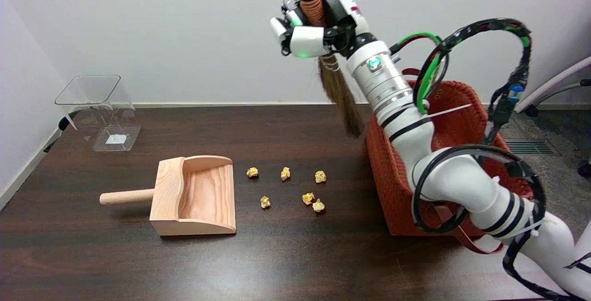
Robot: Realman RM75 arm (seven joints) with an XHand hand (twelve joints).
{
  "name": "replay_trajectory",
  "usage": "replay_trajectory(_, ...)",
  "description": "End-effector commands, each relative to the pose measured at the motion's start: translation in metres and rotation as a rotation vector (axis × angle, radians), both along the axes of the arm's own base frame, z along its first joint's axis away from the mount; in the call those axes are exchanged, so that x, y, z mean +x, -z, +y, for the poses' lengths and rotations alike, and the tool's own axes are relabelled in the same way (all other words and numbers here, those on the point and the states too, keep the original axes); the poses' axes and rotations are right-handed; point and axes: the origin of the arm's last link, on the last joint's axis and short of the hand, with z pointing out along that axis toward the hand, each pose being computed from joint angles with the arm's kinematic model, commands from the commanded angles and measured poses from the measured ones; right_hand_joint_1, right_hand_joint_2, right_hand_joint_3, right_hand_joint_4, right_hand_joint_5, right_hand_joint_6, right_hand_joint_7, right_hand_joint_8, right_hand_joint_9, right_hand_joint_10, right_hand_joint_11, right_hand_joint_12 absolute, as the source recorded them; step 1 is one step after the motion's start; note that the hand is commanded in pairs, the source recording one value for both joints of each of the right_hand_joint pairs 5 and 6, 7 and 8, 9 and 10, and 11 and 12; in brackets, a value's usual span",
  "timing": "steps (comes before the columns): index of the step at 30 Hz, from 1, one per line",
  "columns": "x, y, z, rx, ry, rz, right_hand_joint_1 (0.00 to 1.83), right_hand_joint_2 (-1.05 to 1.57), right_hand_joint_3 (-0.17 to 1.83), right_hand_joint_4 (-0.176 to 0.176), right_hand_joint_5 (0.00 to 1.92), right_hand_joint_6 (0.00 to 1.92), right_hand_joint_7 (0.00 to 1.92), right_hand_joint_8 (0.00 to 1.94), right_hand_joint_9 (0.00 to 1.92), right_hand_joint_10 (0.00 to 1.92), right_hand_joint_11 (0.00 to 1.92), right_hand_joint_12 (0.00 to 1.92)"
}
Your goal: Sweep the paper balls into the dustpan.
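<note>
- The dark table point(286, 264) carries everything, and most of its near half lies bare, leaving room to sweep.
- A red woven basket point(392, 190) stands at the right, just under the raised arm; it looks like the place where the brush is kept.
- The wooden dustpan point(194, 199) lies left of centre, handle pointing left and open mouth facing right towards the litter, so a leftward sweep would feed it.
- A clear plastic container point(99, 111) sits at the far left, well apart from the work.
- The right hand point(318, 19) is held high, fingers wrapped tight around the brush point(339, 93), bristles hanging down clear of the table.
- Six yellow paper balls point(286, 185) lie scattered just right of the dustpan's mouth, none inside yet.
</note>
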Motion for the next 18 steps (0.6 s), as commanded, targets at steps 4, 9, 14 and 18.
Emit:
replay_trajectory(4,-0.096,0.041,0.009,-0.076,0.264,-0.064,1.40,0.83,0.95,0.000,1.92,1.92,1.92,1.92,1.92,1.92,1.92,1.92)
replay_trajectory(9,-0.103,0.045,0.009,-0.080,0.290,-0.053,1.41,0.80,0.94,0.000,1.92,1.92,1.92,1.92,1.92,1.92,1.92,1.92)
replay_trajectory(14,-0.107,0.039,0.007,-0.103,0.306,-0.064,1.41,0.80,0.94,0.000,1.92,1.92,1.92,1.92,1.92,1.92,1.92,1.92)
replay_trajectory(18,-0.112,0.031,0.008,-0.129,0.319,-0.074,1.42,0.76,0.96,0.000,1.92,1.92,1.92,1.92,1.92,1.92,1.92,1.92)
